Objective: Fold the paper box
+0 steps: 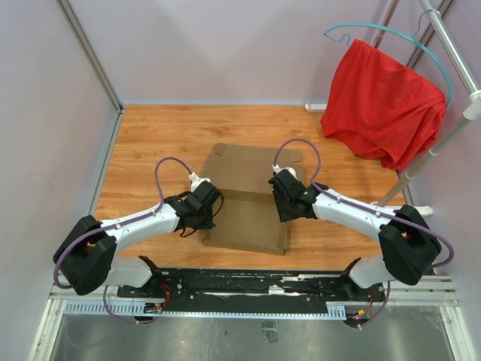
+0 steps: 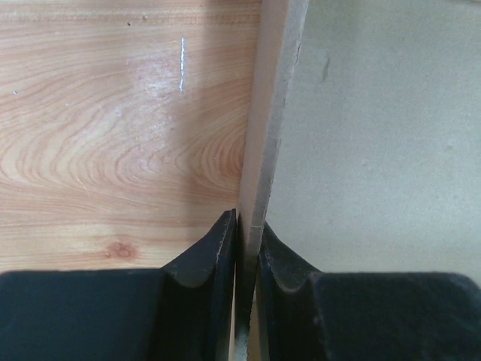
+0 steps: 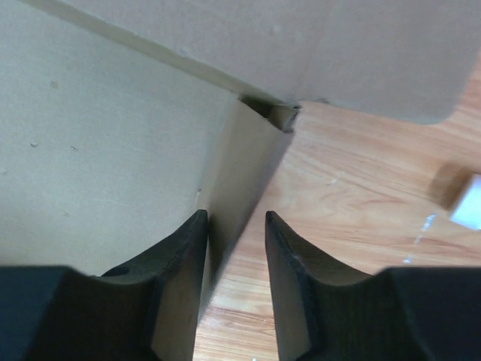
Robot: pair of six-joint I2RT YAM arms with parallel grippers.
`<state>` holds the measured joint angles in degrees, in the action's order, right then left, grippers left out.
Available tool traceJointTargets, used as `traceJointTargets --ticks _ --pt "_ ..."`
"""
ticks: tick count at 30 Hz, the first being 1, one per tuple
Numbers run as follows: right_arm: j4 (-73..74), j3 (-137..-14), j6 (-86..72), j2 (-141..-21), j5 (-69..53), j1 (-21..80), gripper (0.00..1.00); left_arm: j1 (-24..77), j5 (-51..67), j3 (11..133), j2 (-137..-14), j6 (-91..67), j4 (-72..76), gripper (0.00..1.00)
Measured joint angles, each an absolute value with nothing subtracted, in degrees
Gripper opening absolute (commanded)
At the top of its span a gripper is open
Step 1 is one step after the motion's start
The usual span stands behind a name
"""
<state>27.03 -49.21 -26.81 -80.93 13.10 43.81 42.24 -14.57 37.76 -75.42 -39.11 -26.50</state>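
Box, of brown cardboard, lies near the middle of the wooden table, which is the largest thing we see and has pale panels around it. We find the box partly folded. Its base rests flat on the wood, one flap lies flat toward the far side, and the left and right side walls stand up where the grippers meet them. At the far right a red cloth hangs from a teal hanger. Our left arm reaches in from the near left corner and our right arm from the near right, so the box sits between them. The left gripper is at the left wall. In its wrist view we see both fingers pressed against the upright cardboard edge, pinching it, with bare wood on one side and cardboard on the other. The right gripper is at the right wall with its jaws standing apart. One finger lies against the wall and the other is clear of it across a gap, so it has hold of nothing. A small pale object on the wood is too blurred for us to name.
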Motion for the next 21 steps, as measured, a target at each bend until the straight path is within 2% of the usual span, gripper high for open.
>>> traceJointTargets --ticks 8,11,15,16,17,19,21 --pt "25.1 -49.7 -26.3 -86.1 10.5 43.8 0.07 42.3 -12.6 31.7 -65.6 -41.8 -24.1 0.2" --pt "25.1 -51.7 -25.8 -88.2 11.1 43.6 0.01 42.4 -11.1 29.6 -61.5 -42.8 -23.9 0.22" --pt "25.1 -53.9 -24.9 -90.5 12.3 43.6 0.01 42.5 -10.5 28.8 -57.9 -43.7 -24.3 0.34" --pt "25.1 -54.0 -24.7 -90.6 12.6 43.6 0.01 42.5 -10.4 28.8 -57.3 -43.7 -24.3 0.41" --pt "25.1 -54.0 -24.4 -90.7 12.7 43.6 0.01 42.6 -10.2 28.8 -56.7 -43.8 -24.3 0.52" --pt "25.1 -54.2 -23.7 -90.9 13.3 43.6 0.01 42.6 -9.9 28.8 -56.4 -43.5 -24.0 0.59" --pt "25.2 -54.6 -22.7 -91.4 13.7 43.6 0.01 42.6 -9.7 28.9 -56.5 -43.4 -23.6 0.8"
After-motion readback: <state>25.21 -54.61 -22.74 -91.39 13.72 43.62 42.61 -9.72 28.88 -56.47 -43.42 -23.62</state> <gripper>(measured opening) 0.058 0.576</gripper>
